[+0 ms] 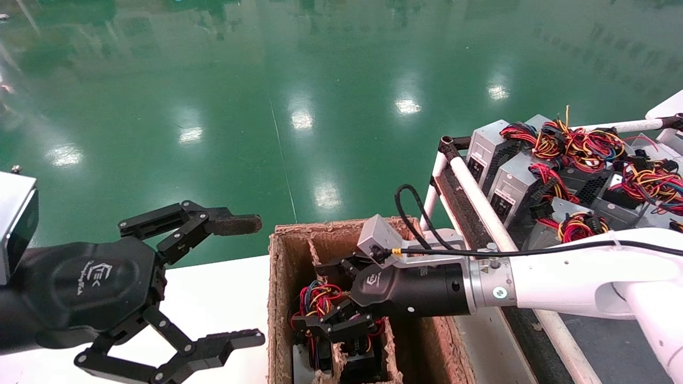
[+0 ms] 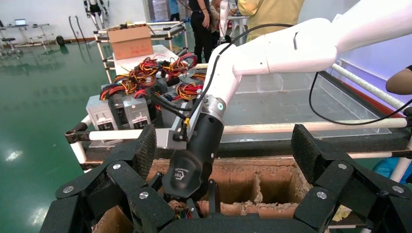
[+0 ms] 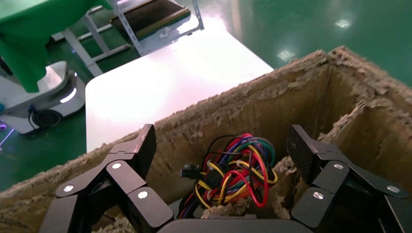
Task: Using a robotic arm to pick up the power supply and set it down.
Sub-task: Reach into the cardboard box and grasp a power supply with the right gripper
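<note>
A power supply (image 1: 322,298) lies in a near compartment of the cardboard box (image 1: 275,298); its bundle of red, yellow, blue and black wires (image 3: 235,170) shows on top, and most of its grey body is hidden. My right gripper (image 1: 312,296) reaches into that compartment from the right, open. Its fingers (image 3: 145,145) stand on either side of the wire bundle without closing on it. My left gripper (image 1: 248,281) hangs open over the white table (image 1: 213,304), left of the box, with nothing between its fingers.
The box has ragged inner dividers (image 2: 257,187), and its far compartments look empty. On a white-tube rack (image 1: 480,197) at the right lie several more grey power supplies (image 1: 512,181) with tangled wires. Green floor lies beyond. People stand in the background (image 2: 201,24).
</note>
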Available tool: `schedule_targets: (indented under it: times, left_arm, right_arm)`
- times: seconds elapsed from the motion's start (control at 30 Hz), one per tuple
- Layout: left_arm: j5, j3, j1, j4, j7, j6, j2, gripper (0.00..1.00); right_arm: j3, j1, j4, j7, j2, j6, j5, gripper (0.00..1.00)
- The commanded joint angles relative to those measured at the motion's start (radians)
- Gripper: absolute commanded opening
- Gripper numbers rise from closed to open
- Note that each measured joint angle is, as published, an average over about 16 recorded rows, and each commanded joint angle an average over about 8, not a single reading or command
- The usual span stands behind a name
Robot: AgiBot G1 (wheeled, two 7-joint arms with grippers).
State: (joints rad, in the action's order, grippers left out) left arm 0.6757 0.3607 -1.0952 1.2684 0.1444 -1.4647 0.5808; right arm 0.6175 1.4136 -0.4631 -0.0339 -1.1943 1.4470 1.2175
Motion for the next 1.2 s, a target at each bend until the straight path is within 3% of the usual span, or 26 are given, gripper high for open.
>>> schedule_targets:
  times: [0.03, 0.53, 1.2]
  left_arm:
    - [0.000, 0.000, 0.000, 0.000, 0.000, 0.000, 0.000, 1.00]
    - [0.000, 0.000, 0.000, 0.000, 0.000, 0.000, 0.000, 1.00]
    - [0.000, 0.000, 0.000, 0.000, 0.000, 0.000, 0.000, 1.00]
  right_arm:
    - [0.006, 0.010, 0.031, 0.014, -0.013, 0.009, 0.007, 0.00]
    - [0.011, 0.022, 0.149, 0.119, -0.012, 0.081, 0.007, 0.00]
    - [0.013, 0.033, 0.229, 0.168, -0.009, 0.125, -0.013, 0.00]
